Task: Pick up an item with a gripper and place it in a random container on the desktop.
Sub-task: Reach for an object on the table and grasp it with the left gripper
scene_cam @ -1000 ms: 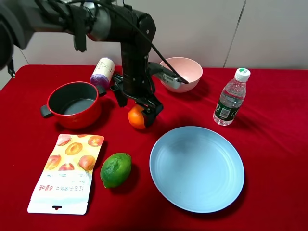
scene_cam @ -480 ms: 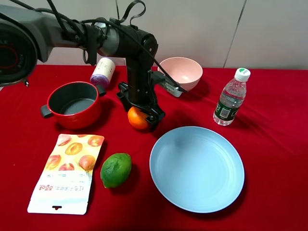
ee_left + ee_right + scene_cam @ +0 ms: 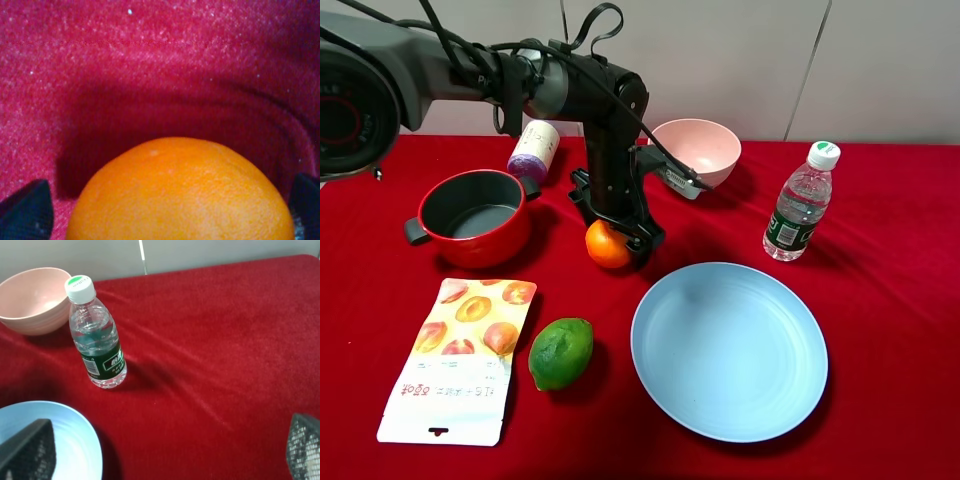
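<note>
The orange mandarin (image 3: 606,247) lies on the red desktop (image 3: 880,300), just right of the red pot (image 3: 480,245). My left gripper (image 3: 614,230) reaches straight down over the mandarin with its jaws spread to either side of it. In the left wrist view the mandarin (image 3: 180,195) fills the space between the two black fingertips (image 3: 27,212), which sit wide apart at the picture's edges. The pot is empty, with a dark grey inside. My right gripper (image 3: 165,452) is open and empty above the cloth, out of the exterior high view.
A pink bowl (image 3: 698,152), a water bottle (image 3: 800,205), a light blue plate (image 3: 728,350), a green lime (image 3: 560,352), a snack packet (image 3: 460,355) and a purple-labelled can (image 3: 533,150) lie around. The right wrist view shows the bottle (image 3: 97,345), bowl (image 3: 35,300) and plate (image 3: 55,440).
The left arm has swung a little to the right and its gripper has settled lower around the mandarin. The mandarin stays in place.
</note>
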`<state>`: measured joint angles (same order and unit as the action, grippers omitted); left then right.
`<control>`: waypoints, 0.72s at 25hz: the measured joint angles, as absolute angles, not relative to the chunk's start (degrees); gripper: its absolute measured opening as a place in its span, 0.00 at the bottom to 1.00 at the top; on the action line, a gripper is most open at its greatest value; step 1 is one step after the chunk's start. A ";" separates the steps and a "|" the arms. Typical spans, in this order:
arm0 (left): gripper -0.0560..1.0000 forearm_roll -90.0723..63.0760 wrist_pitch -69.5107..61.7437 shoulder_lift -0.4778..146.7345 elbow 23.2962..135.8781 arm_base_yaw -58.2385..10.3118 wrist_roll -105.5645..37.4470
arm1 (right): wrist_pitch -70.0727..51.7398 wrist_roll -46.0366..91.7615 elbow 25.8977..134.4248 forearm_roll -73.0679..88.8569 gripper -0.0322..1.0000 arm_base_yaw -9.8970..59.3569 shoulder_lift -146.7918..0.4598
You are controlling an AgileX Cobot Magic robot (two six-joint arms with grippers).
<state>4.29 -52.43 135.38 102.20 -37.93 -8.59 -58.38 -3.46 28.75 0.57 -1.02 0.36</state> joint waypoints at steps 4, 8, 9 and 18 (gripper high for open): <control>0.75 4.29 -52.32 135.38 102.20 -37.93 -8.64 | -58.38 -3.46 28.75 0.59 0.70 -1.02 0.36; 0.74 4.29 -52.27 135.38 102.20 -37.93 -8.64 | -58.38 -3.46 28.75 0.59 0.70 -1.02 0.36; 0.74 4.29 -52.27 135.38 102.20 -37.93 -8.64 | -58.38 -3.46 28.75 0.59 0.70 -1.02 0.36; 0.74 4.29 -52.17 135.38 102.20 -37.93 -8.64 | -58.38 -3.46 28.75 0.59 0.70 -1.02 0.36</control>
